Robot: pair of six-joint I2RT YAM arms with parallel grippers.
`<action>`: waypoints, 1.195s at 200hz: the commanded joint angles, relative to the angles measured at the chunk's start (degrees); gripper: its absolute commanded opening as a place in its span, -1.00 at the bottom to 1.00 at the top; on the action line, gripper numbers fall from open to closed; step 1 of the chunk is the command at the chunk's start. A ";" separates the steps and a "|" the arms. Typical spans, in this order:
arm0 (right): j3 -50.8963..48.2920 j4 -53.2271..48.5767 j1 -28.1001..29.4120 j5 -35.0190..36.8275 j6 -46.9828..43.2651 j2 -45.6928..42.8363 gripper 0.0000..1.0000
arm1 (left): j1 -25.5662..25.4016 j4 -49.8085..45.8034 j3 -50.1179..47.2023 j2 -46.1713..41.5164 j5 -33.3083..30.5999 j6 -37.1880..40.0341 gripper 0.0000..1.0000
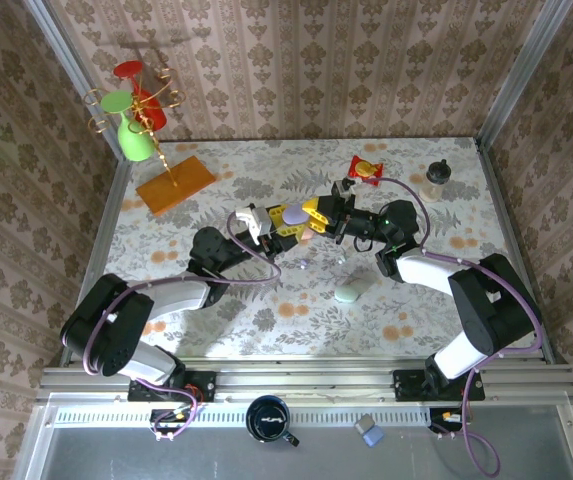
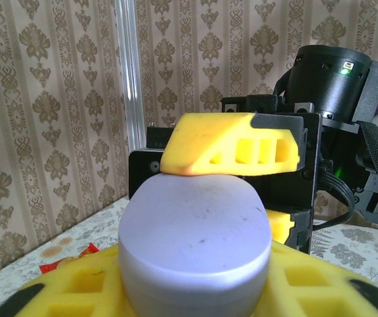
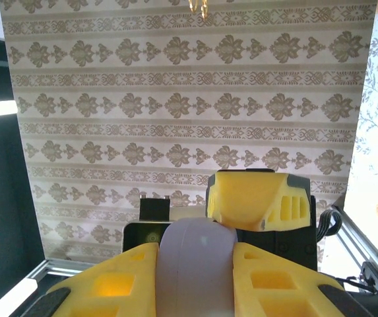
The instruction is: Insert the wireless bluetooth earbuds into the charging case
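A lilac oval charging case (image 1: 294, 214) hangs above the middle of the table, held from both sides. My left gripper (image 1: 284, 218) is shut on it; in the left wrist view the case (image 2: 195, 238) sits between its yellow fingers (image 2: 307, 281), with a finger of the right gripper (image 2: 235, 152) pressed on its far top. My right gripper (image 1: 322, 212) is also shut on the case (image 3: 195, 271), gripping it edge-on. Two tiny pale glinting specks on the table below, likely earbuds (image 1: 305, 266), are too small to make out.
A mint oval case (image 1: 349, 291) lies on the table in front of the right arm. A gold stand with a green cup (image 1: 134, 143) on an orange base stands at the back left. A red packet (image 1: 366, 170) and a dark knob (image 1: 439, 172) lie at the back.
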 commanded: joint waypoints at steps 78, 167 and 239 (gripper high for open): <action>0.89 -20.01 -2.87 1.23 -26.08 -8.28 0.15 | 1.75 0.31 -2.10 -1.85 1.62 -1.06 -0.37; 6.50 -69.44 8.93 22.09 -102.70 -22.81 0.49 | 3.69 -25.30 -4.33 -13.41 12.16 5.69 -0.35; 7.24 -65.04 10.99 27.62 -102.61 -21.59 0.50 | 3.53 -26.05 -4.23 -14.53 15.04 4.78 -0.38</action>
